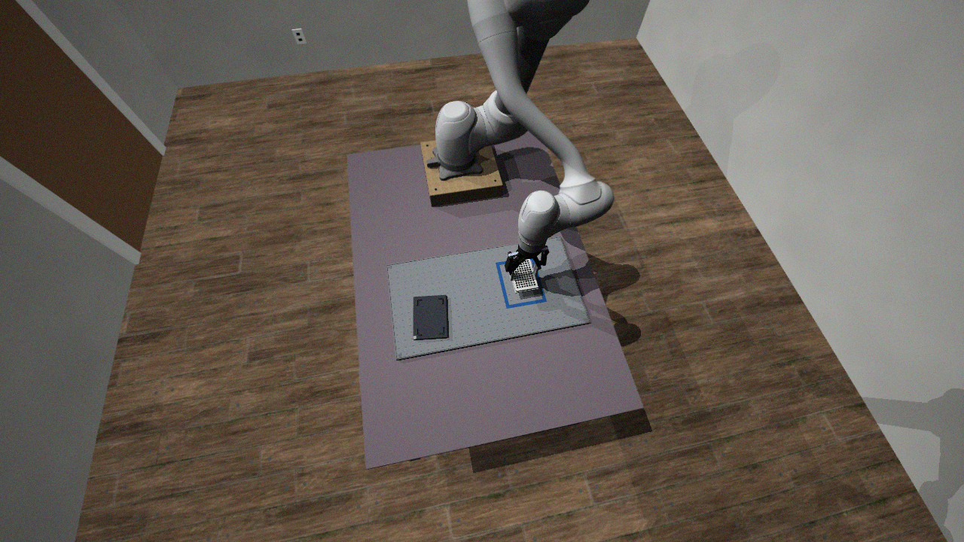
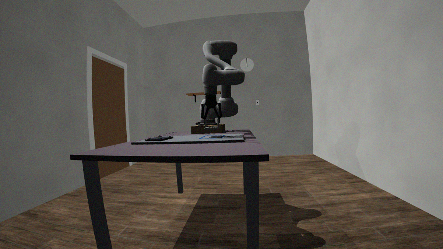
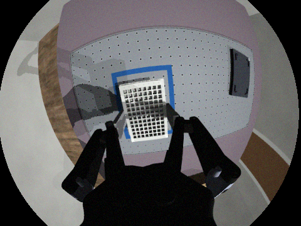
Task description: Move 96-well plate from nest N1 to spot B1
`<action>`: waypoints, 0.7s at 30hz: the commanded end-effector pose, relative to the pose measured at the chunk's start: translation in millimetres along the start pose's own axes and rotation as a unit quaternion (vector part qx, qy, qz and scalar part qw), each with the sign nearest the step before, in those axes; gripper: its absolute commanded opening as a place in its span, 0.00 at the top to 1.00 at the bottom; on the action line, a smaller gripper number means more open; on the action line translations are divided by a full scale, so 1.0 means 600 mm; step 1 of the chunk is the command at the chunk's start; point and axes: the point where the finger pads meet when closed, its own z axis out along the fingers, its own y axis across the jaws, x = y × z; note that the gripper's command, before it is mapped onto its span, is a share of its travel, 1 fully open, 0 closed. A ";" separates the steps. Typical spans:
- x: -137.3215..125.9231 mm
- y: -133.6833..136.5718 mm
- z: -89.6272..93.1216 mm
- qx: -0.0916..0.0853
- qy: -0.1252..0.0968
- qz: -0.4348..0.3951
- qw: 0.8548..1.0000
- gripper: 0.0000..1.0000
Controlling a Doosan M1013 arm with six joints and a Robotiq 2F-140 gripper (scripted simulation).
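1. While the gripper (image 3: 144, 123) hangs pointing straight down from the grey arm (image 1: 539, 135), its two black fingers are clamped on the long sides of the white 96-well plate (image 3: 144, 110), so the tool is closed on the plate
2. Directly under the tool, the plate sits over the blue taped outline (image 3: 168, 72) of spot B1, wells facing up; in the wrist view blue tape shows past the plate's far end and along both long sides
3. From the wrist view the plate's long sides run roughly along the outline's long sides
4. Seen from the exterior view, the gripper (image 2: 210, 118) and the plate edge (image 2: 211, 126) stand above the grey deck (image 2: 183, 139); whether the base touches the deck cannot be told from any view
5. Below the tool lies the perforated grey deck (image 1: 465, 323), and the arm's shadow falls on it just beside the outline, on the side away from the nest
6. Well away from the tool, at the other end of the deck, lies the dark plate nest N1 (image 1: 430, 317), with nothing in it
7. Behind the tool, beyond the deck edge, the arm stands on a wooden base block (image 1: 495, 190) on the purple table (image 1: 471, 404)
8. Far from the tool, a brown door (image 2: 106, 113) is set in the side wall
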 end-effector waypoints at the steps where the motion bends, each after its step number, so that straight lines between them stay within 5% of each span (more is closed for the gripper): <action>1: -0.001 -0.003 0.014 0.002 -0.001 0.003 1.000 1.00; 21: -0.004 -0.003 0.064 0.002 -0.001 0.003 1.000 1.00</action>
